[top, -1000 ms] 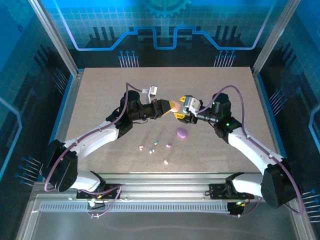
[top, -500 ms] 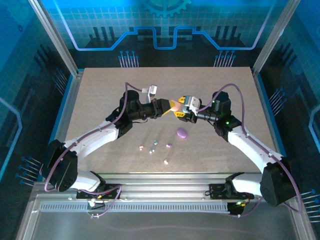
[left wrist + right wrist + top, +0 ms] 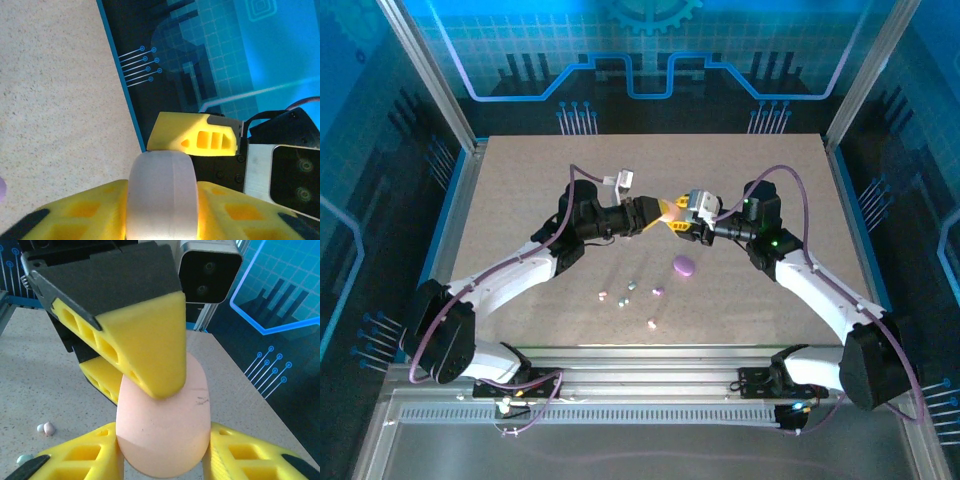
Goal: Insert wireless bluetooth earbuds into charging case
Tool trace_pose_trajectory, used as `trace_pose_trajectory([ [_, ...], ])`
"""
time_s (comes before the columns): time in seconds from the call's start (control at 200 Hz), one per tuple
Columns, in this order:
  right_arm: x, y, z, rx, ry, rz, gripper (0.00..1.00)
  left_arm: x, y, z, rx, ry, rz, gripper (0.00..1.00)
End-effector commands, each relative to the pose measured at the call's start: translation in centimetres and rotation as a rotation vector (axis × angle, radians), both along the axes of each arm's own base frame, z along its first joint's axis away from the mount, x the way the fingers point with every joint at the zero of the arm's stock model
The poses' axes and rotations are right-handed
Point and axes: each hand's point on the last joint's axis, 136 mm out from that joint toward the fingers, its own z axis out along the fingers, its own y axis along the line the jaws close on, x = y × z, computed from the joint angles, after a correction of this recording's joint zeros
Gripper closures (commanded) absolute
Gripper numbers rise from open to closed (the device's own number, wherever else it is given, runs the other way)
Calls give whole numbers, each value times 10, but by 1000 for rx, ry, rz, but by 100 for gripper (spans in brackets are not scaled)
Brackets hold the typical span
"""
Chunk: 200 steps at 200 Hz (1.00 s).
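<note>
A peach-pink oval charging case point(image 3: 667, 211) hangs in the air above the middle of the table, between both grippers. My left gripper point(image 3: 659, 214) pinches it across its flat faces; in the left wrist view the case point(image 3: 161, 192) stands edge-on, pressed between my fingers point(image 3: 80, 212). My right gripper point(image 3: 674, 216) grips the same case point(image 3: 165, 427) across its width, both pads against its sides, with the left gripper's finger point(image 3: 145, 335) lying over its top. Several tiny pastel earbuds point(image 3: 621, 300) lie scattered on the table below, two of them point(image 3: 46, 428) showing under the right wrist.
A purple oval case point(image 3: 684, 265) lies on the table right of the earbuds. One pink earbud point(image 3: 651, 323) sits apart, nearer the front edge. Blue walls and metal posts ring the table.
My right gripper has shifted slightly left and its fingers have narrowed onto the pink case. The left arm has stayed put, with the case between its fingers.
</note>
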Motion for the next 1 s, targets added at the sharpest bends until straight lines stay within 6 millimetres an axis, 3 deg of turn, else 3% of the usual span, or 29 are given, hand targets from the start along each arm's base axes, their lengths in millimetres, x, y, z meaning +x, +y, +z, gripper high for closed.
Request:
trace_pose_trajectory([
  [0.0,-2,0,7,8,25,29,60,-7,0,21,0,-90,-31,42],
  [0.22,-16,5,20,17,165,117,62,-10,11,30,166,-350,-61,19],
  [0.41,-33,8,30,11,299,227,62,-30,19,39,271,-780,-173,13],
  [0.56,-38,10,36,16,343,277,63,-47,20,40,293,-1024,-235,16],
  [0.67,-40,11,40,19,331,291,62,-49,18,38,318,-1055,-273,19],
  [0.88,-41,12,40,23,317,304,61,-49,18,38,338,-1095,-269,34],
  [0.996,-41,12,40,23,310,304,61,-49,18,32,356,-1104,-278,36],
])
